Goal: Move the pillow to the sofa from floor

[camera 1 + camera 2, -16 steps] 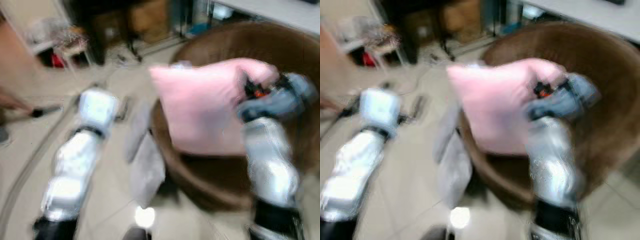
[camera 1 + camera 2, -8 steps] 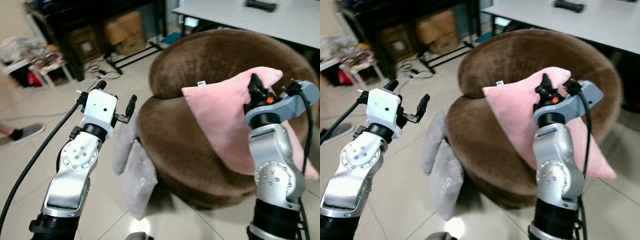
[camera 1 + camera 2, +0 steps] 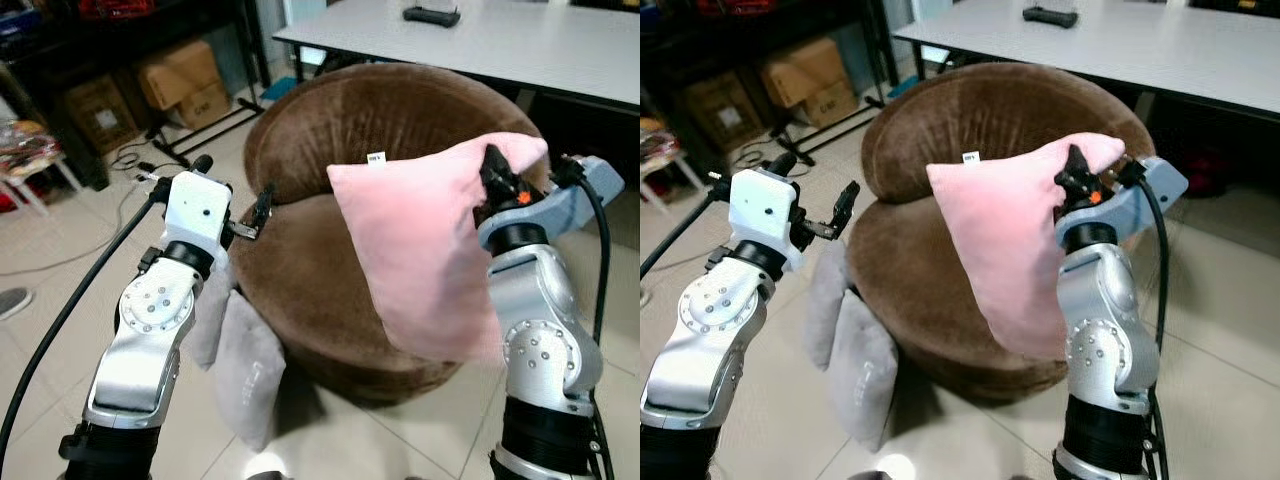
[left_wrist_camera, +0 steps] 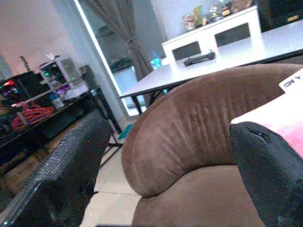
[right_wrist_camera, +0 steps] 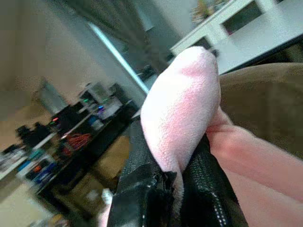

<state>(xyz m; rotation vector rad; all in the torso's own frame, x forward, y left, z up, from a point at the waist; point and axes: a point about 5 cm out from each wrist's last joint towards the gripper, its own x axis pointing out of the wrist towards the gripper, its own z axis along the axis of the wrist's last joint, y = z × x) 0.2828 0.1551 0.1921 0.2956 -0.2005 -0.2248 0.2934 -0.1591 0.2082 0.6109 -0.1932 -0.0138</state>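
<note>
The black fingers point(image 5: 142, 189) of the right gripper point(image 3: 492, 172) are clamped on the upper corner of the pink pillow point(image 3: 415, 255), a fold of plush being pinched between them. The pillow is held in the air, hanging down in front of the right arm, over the front edge of the seat of the round brown sofa point(image 3: 330, 130); a small white label is seen at its top left corner. The left gripper point(image 3: 232, 195) is raised beside the sofa's left side, its fingers point(image 4: 71, 165) spread apart with nothing between them.

Two grey cushions point(image 3: 245, 365) are seen propped on the floor against the sofa's left flank, below the left arm. The floor point(image 3: 60, 290) is laid with pale glossy tiles. Behind the sofa a white tabletop point(image 3: 520, 35) is stood, with a dark remote-like object point(image 3: 431, 15) lying on it. At the far left, cardboard boxes point(image 3: 185, 75) are kept under dark shelving; what they hold cannot be told. Cables are strewn on the tiles near them.
</note>
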